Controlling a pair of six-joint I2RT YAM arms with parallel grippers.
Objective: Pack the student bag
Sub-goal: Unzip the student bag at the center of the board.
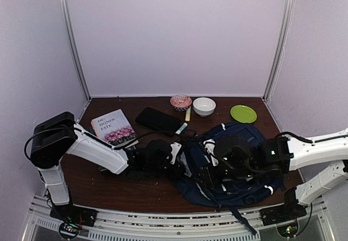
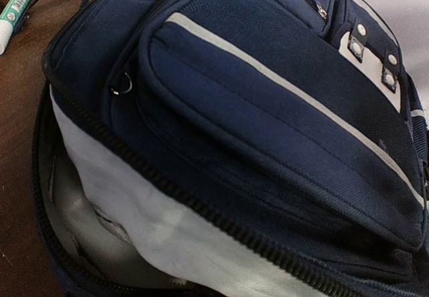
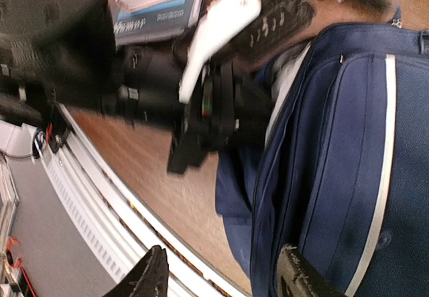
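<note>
My work cell: a dark wooden table [image 1: 109,189] boxed in by pale panels.
I see a plain back wall [image 1: 179,34] meeting two side walls [image 1: 27,45] at aluminium uprights [image 1: 73,39], soft even light throughout, and a slotted metal rail [image 1: 163,220] along the table's near edge.

The navy, white-striped student bag [image 2: 255,149] lies front-up, main zip seemingly open, grey lining showing.

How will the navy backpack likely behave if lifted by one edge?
Probably floppy: the student bag is soft fabric, sagging open at its zip with grey lining showing. Pushed, it would likely bunch rather than slide.
</note>
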